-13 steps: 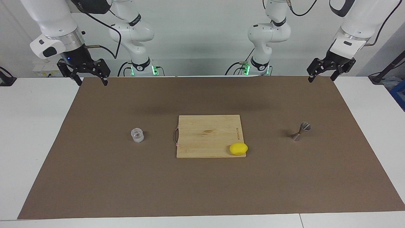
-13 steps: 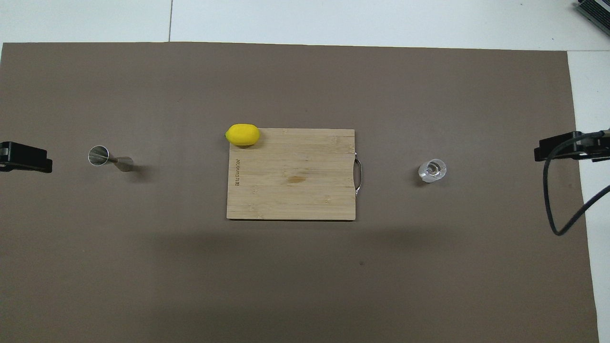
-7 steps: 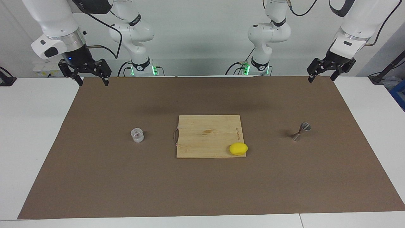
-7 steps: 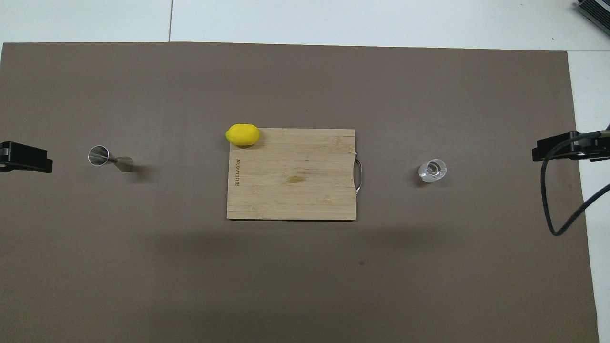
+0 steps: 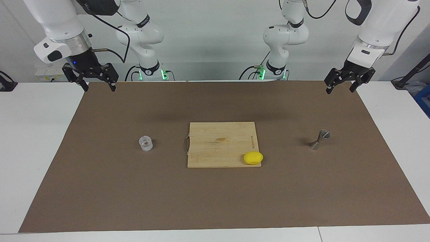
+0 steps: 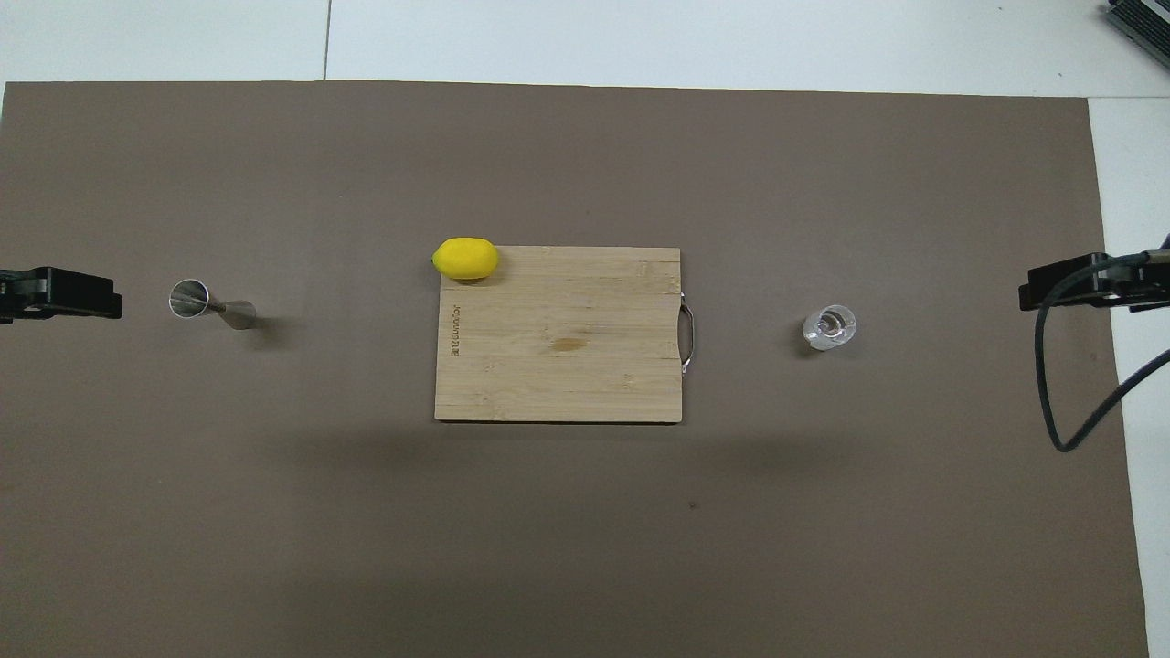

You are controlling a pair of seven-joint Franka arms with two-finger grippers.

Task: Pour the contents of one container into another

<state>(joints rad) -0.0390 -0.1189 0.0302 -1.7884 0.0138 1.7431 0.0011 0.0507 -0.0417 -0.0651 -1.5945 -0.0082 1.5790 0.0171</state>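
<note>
Bench (image 5: 215,208): brown mat | step: pre-grasp, nothing held | left tool (image 5: 346,84), right tool (image 5: 97,82): raised, spread wide, empty | next: take jigger (image 5: 319,139)

A small clear glass (image 5: 146,143) stands upright on the brown mat toward the right arm's end, well apart from the steel hourglass jigger (image 5: 319,139), upright on the mat toward the left arm's end.

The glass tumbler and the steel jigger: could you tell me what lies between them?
Between glass tumbler and jigger lies the cutting board, a lemon on its corner; both views show it.
</note>
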